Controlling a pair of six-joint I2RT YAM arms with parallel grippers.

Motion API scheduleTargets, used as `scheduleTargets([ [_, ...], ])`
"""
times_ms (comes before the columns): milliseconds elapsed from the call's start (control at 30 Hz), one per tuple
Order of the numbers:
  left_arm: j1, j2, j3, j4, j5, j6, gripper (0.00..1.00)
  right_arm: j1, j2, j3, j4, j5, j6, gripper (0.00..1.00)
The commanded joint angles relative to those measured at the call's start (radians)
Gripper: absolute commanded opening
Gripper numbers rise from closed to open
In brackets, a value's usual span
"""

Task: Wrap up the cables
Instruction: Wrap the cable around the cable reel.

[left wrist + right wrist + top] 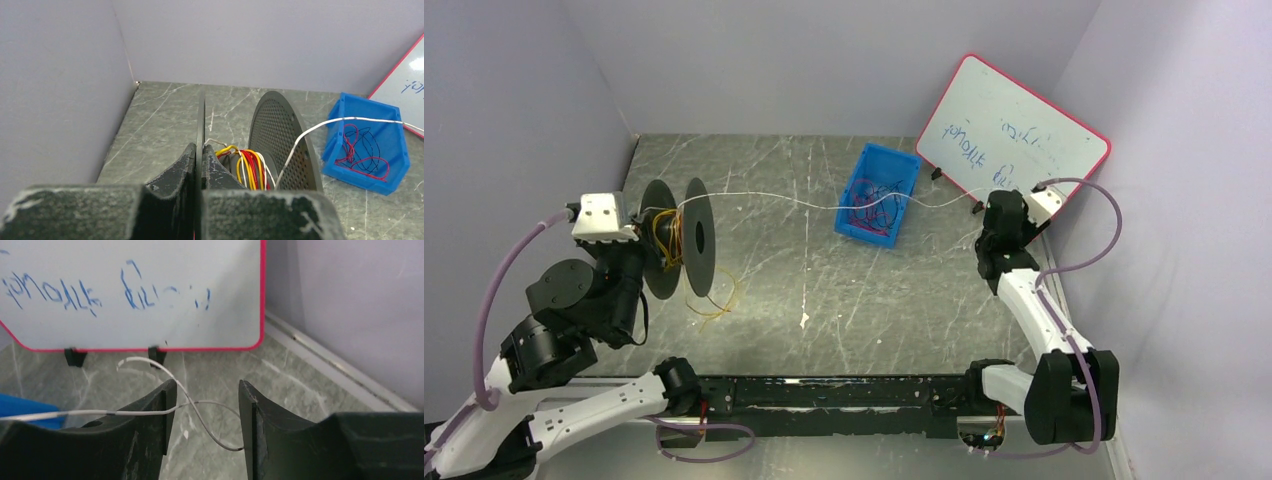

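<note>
Left claw (200, 156): closed tight, pinching the thin rim of the near disc of the spool (280, 135), which stands between its 2 fingers
Spool: black, 2 round discs on 1 hub, held on edge straight ahead of the left claw; the disc farther from that claw is perforated
Wound cables (248, 167): yellow, red and white turns round the hub, just beyond the left claw's fingertips, between the 2 discs
White cable (804, 200): leaves the hub, passes over the blue bin (334, 145) and stretches across to the right claw
Right claw (207, 390): jaws about half apart and gripping nothing; the white cable lies across the top of 1 finger, curls through the gap and touches the inner face of the other, its free end curving up ahead of the fingertips
Bin cables (352, 147): red and dark strands tangled inside the blue bin, between the 2 claws and under the white cable
Orange cable (719, 300): a loose loop on the worktop (824, 290), just below the spool in the top view
Whiteboard (150, 290): red-edged, blue scribbles, propped on small black feet straight ahead of the right claw
</note>
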Motion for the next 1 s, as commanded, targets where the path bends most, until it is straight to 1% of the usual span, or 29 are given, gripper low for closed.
scheduleTargets([
  [0, 0.004, 0.016, 0.05, 0.061, -0.018, 0.015, 0.07, -0.011, 0.0, -0.042, -0.041, -0.081, 0.096, 0.53],
  [100, 0.004, 0.027, 0.048, 0.08, 0.01, 0.016, 0.07, -0.012, -0.013, -0.059, -0.057, -0.211, 0.089, 0.59],
  [300, 0.004, 0.077, 0.053, 0.073, 0.062, -0.007, 0.07, -0.005, -0.091, -0.115, -0.07, -0.58, 0.024, 0.73],
  [467, 0.004, 0.126, 0.066, 0.079, 0.083, -0.005, 0.07, 0.029, -0.128, -0.113, -0.173, -0.834, 0.002, 0.75],
  [567, 0.004, 0.143, 0.074, 0.088, 0.098, -0.006, 0.07, 0.107, -0.137, -0.112, -0.24, -0.948, -0.009, 0.76],
  [633, 0.003, 0.152, 0.074, 0.093, 0.111, -0.007, 0.07, 0.2, -0.139, -0.101, -0.291, -0.96, -0.004, 0.76],
  [733, 0.004, 0.168, 0.073, 0.088, 0.122, -0.018, 0.07, 0.362, -0.168, -0.075, -0.336, -0.914, 0.023, 0.76],
  [833, 0.004, 0.179, 0.07, 0.083, 0.133, -0.026, 0.07, 0.476, -0.191, -0.024, -0.39, -0.863, 0.029, 0.76],
  [967, 0.004, 0.187, 0.075, 0.071, 0.144, -0.036, 0.07, 0.52, -0.226, 0.066, -0.476, -0.814, 0.008, 0.76],
])
